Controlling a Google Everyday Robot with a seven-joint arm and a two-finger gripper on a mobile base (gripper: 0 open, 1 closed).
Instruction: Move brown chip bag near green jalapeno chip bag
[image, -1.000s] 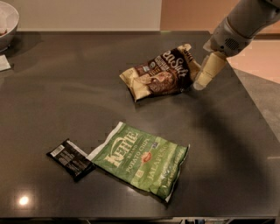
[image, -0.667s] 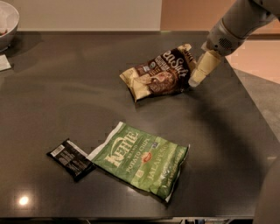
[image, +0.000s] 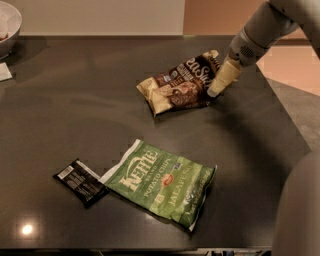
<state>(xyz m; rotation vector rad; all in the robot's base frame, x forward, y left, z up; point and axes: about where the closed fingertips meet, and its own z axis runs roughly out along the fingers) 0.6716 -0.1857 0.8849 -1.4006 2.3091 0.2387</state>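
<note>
Gripper (image: 219, 84) sits upper right, tip against the brown bag's (image: 177, 87) right edge, probably placed to take hold there; whether it grips, I cannot tell. Green bag (image: 162, 182) lies well apart, lower centre.

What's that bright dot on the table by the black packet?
Camera view: likely glare, a light reflected off the glossy table, nearer the camera and left of the black packet. Same view: the brown chip bag shines too, with a soft shadow along its near edge; the gripper sits at its right edge.
</note>
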